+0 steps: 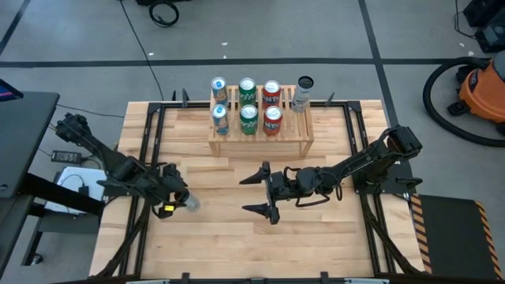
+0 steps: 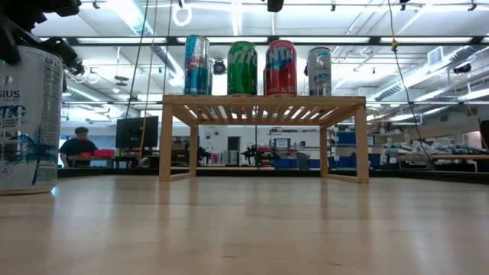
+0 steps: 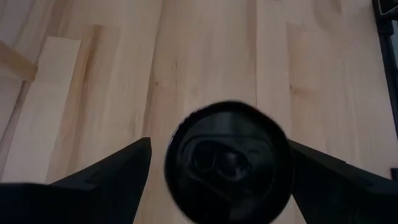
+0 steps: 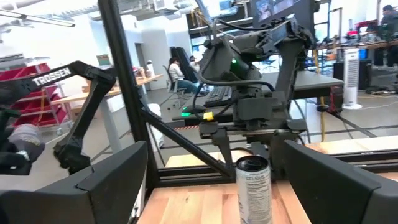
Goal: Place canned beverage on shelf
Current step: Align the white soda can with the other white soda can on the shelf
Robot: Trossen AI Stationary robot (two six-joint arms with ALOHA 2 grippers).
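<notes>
On the worktop's (image 1: pixel 237 237) left side, the left gripper (image 3: pixel 217 165) straddles the upright can (image 3: pixel 227 163), jaws open, not gripping. Close squarely before lifting toward the shelf (image 1: pixel 260 142), whose front-right slot is free. Mid-worktop, the right gripper (image 1: pixel 260 193) waits open, empty.

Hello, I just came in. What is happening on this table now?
The robot is loading drink cans onto the wooden shelf, which already carries seven. The left gripper is lowered around a white can standing on the table at the left side; whether its fingers press the can is unclear. The right gripper waits open near the middle of the table, holding nothing.
</notes>
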